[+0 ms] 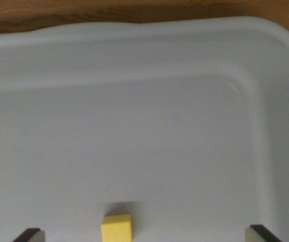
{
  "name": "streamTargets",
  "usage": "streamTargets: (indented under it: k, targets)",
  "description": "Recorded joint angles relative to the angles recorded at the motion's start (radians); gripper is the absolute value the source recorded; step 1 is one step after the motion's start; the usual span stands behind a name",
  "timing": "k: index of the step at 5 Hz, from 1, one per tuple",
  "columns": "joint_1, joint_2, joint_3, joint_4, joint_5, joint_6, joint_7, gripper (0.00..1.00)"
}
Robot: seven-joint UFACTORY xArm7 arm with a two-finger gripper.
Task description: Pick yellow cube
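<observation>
The cube (pixel 117 228) is lying inside the tray (pixel 265 60), on its floor at the bottom edge of the wrist view, between the two fingertips (pixel 29 235), well apart from each; the table (pixel 59 12) is lying beyond the tray's far rim

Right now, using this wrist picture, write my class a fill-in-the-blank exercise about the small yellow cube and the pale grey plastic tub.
1. The small yellow cube lies inside the pale grey plastic ____.
2. The cube lies ____ the two dark fingertips.
3. Beyond the tub's far rim shows a brown ____ surface.
4. The gripper is ____.

Missing words: tub; between; wooden; open
</observation>
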Motion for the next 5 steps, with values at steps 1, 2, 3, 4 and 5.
streamTargets:
  k: [1, 2, 3, 4, 5]
  targets:
    - [0.0001, 0.001, 0.000, -0.010, 0.0011, -0.010, -0.001, 0.00]
    - [0.0001, 0.001, 0.000, -0.010, 0.0011, -0.010, -0.001, 0.00]
    - [0.0002, 0.003, 0.001, -0.024, 0.0027, -0.026, -0.003, 0.00]
    - [0.0002, 0.003, 0.001, -0.024, 0.0027, -0.026, -0.003, 0.00]
    - [0.0003, 0.004, 0.001, -0.042, 0.0046, -0.044, -0.005, 0.00]
